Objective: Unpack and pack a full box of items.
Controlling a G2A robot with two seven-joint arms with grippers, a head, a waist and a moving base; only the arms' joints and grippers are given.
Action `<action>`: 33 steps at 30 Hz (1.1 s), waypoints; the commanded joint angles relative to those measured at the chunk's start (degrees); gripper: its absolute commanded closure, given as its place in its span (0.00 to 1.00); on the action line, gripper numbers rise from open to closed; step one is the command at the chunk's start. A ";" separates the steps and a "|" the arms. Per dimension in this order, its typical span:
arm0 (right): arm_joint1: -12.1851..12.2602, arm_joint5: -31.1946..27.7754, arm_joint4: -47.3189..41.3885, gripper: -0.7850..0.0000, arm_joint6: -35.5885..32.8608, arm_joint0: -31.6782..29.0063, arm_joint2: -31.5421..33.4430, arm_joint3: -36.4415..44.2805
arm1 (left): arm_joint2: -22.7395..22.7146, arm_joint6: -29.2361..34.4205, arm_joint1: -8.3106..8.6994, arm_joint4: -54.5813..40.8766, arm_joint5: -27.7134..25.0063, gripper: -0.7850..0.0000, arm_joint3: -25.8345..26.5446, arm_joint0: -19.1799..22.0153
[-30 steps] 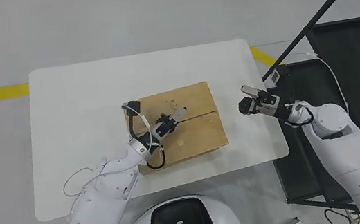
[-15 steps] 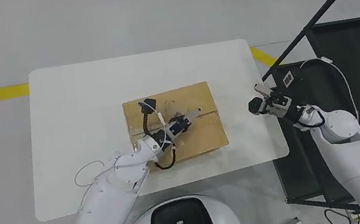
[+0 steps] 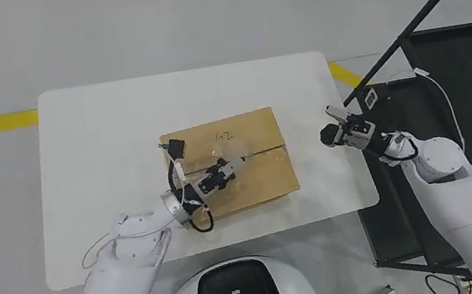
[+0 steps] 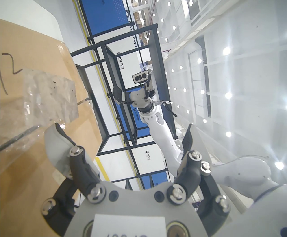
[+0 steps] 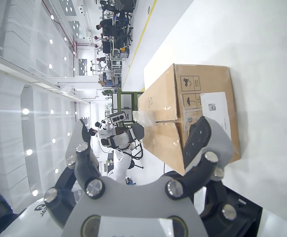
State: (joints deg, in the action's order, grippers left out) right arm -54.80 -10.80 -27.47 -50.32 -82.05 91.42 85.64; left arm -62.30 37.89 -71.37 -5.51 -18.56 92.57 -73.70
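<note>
Our brown cardboard box (image 3: 259, 180) sits shut on the white tabletop (image 3: 99, 149), contents hidden.
Our left hand (image 3: 226, 169) hovers open, empty, over its seam (image 3: 264, 151); our right hand (image 3: 327, 126) hangs open beside it.

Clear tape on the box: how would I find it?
Look at the white table, then the brown box on it. The clear tape is the crinkled, shiny patch across the lid seam, beside the handwritten mark.

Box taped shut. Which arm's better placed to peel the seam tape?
Left. The left end effector is open over the box, beside the loose tape. The right end effector is off the box, near the table edge.
</note>
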 commanded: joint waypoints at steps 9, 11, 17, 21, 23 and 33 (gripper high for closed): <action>-0.55 3.57 6.11 0.00 -0.90 6.21 -6.62 3.46 | -15.56 7.82 3.07 -11.13 -3.46 0.00 7.63 -11.07; -0.76 4.56 7.57 0.00 -1.23 8.17 -8.67 4.16 | -19.28 8.65 3.58 -14.05 -4.70 0.00 8.65 -13.46; -1.77 7.78 11.70 0.00 -1.00 14.04 -16.09 5.73 | -28.87 6.24 4.46 -19.11 -8.97 0.00 7.53 -19.26; -2.78 9.95 13.94 0.00 -1.40 19.24 -21.69 4.39 | -32.52 3.66 4.63 -22.52 -10.46 0.00 3.74 -20.29; -3.38 10.53 15.12 0.00 -2.18 21.98 -24.75 3.55 | -34.16 1.77 4.63 -24.00 -11.61 0.00 1.50 -20.57; -6.78 11.04 15.81 0.00 -6.94 31.99 -37.72 -0.74 | -39.16 -0.40 4.71 -30.15 -13.89 0.00 -3.75 -22.67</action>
State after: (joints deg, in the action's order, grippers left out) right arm -61.19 -0.11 -11.76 -57.22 -51.10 55.04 85.60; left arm -101.24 37.52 -66.64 -35.17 -32.42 89.06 -96.22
